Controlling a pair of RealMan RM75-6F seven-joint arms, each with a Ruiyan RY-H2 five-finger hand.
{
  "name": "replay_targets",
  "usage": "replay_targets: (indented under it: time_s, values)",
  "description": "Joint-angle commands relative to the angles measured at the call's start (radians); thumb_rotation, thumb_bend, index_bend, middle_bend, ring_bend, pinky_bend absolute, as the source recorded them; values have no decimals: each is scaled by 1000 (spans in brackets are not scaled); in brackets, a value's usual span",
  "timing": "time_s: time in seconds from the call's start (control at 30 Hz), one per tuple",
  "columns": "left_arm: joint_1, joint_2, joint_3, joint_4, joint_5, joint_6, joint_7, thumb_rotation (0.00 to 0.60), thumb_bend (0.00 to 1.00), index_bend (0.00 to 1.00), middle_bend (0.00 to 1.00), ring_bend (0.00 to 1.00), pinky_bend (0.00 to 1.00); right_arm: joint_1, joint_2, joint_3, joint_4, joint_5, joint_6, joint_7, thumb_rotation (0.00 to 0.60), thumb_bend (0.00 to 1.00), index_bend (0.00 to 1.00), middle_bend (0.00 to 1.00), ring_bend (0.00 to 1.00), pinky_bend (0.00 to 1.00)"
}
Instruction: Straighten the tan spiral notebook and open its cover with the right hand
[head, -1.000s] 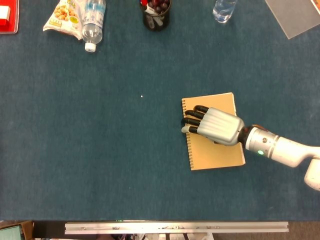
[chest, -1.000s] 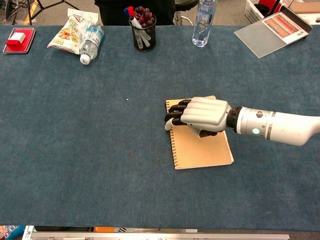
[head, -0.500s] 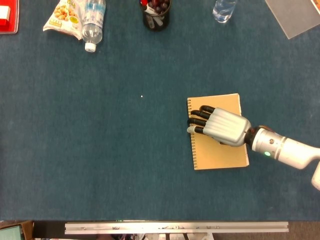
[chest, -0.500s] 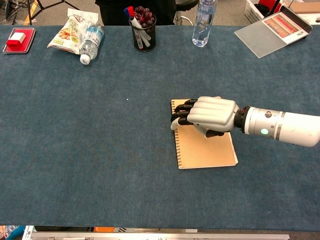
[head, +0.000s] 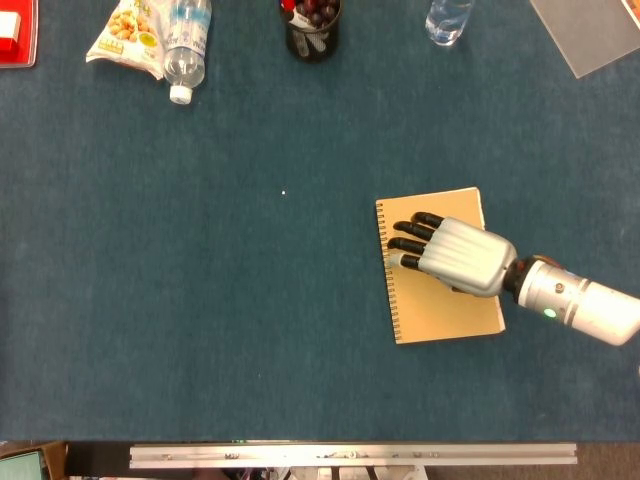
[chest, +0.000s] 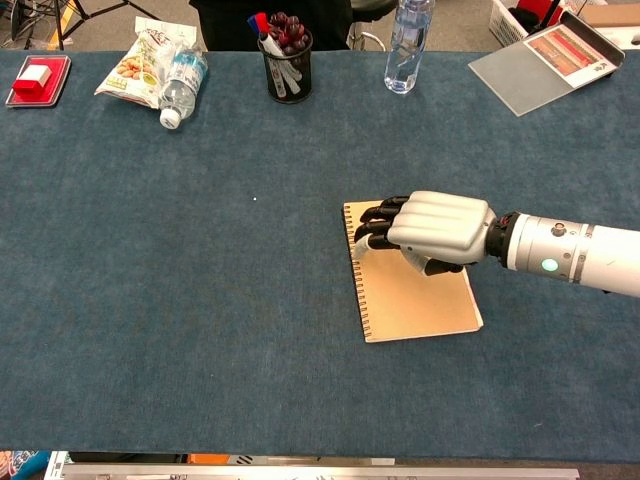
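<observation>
Palm-down over the notebook (head: 440, 300), the right hand (head: 462, 257), reaching in from the right edge with the forearm stretched almost level toward the left. Fingers (head: 412, 243) laid forward and slightly apart, dark tips pointing at the spiral binding and stopping just short of it; gripping nothing, only resting on or hovering just above the tan cover, contact impossible to tell for certain. Thumb tucked under the palm in the chest view, mostly hidden. Closed and flat on the blue table (head: 200, 300), that notebook, spiral along the side just beyond the fingertips, its upper part under the hand and its lower part bare below the fingers, edges tilted a little off square. Nowhere in either view, the left hand. Far beyond the fingertips, along the table's back edge: a black pen cup (chest: 285, 60) standing upright, stuffed with markers and red-tipped pens; a clear bottle (chest: 405, 45) upright to the right of that cup, contents not plain; another bottle (chest: 175, 85) lying on its side, white cap toward the near side, touching a snack bag (chest: 140, 60) farther left. At the far left corner, a red tray (chest: 38, 80) holding a small red-and-white box (chest: 35, 74). At the far right corner, behind the wrist, a grey flat tray or folder (chest: 545, 65) with a printed sheet on it.
</observation>
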Motion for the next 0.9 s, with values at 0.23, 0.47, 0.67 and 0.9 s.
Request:
replay_targets:
  time_s: [0.23,0.47,0.67,0.9]
  values:
    - [1,2,0,1,-2,-1,-4,600,358,254,60,108,279,15,-39,7,27,-20,-5,22,600,1000,243,210,103,166]
    - [6,1,1,9,-5,-2,-19,600,357,254,60,108,279,21,-54,5,42,-20,-22,24,600,1000,244,210,103,167]
    - [6,0,1,15,-3,-1,-25,600,358,254,60,108,279,20,-48,3,43,-12,-31,20,600,1000,244,210,103,166]
    - [5,1,0,9,0,2,-19,600,357,254,60,108,279,12,-27,-5,32,-3,-37,14,600,1000,244,210,103,166]
